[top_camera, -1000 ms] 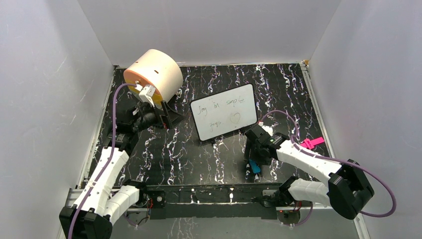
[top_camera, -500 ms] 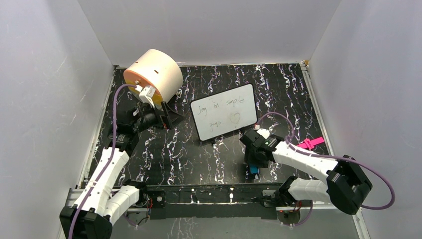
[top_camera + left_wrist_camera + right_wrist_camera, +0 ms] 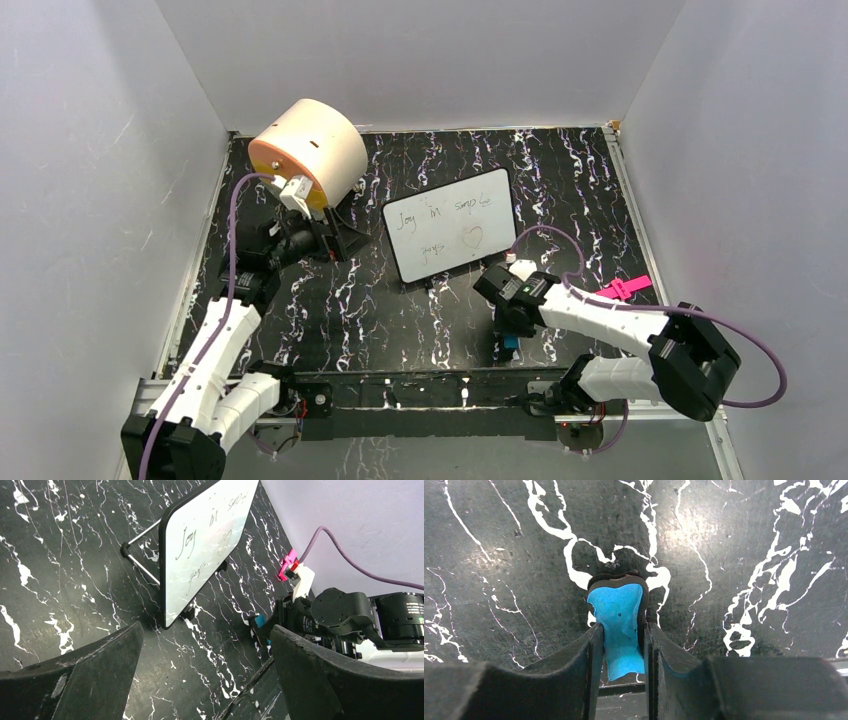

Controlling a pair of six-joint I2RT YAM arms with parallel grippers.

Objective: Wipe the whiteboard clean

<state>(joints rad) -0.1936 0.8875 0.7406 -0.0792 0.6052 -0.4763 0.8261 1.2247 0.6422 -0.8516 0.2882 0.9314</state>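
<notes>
When looked at through the right wrist camera, found the right gripper [image 3: 621, 630] clamped on a blue eraser [image 3: 619, 612], 1 finger pressed to each side of it. Saw a dark rim around the eraser's far end, over the black marbled table [image 3: 749, 540]; could not tell whether touching that surface.

From above, placed gripper and eraser in front of the whiteboard [image 3: 450, 225], below its right corner and nearer the arm bases, close to the board but apart from it. Found the whiteboard itself propped on a wire stand [image 3: 142, 547] and small black feet, leaning back, with faint handwriting in 2 lines and a small heart on its face.

Spotted the left gripper [image 3: 340, 238] just left of the whiteboard, near its left edge, not touching. Confirmed through the left wrist camera its 2 fingers spread wide with nothing between them, facing the board.

Noted a large cream cylinder [image 3: 310, 150] with an orange face behind and left of the whiteboard, beyond the left gripper. Noted a small pink object [image 3: 625, 288] lying to the right of the whiteboard, farther out than the right gripper. Traced a purple cable [image 3: 545, 232] looping up from the right arm to just beside the whiteboard's lower right corner.
</notes>
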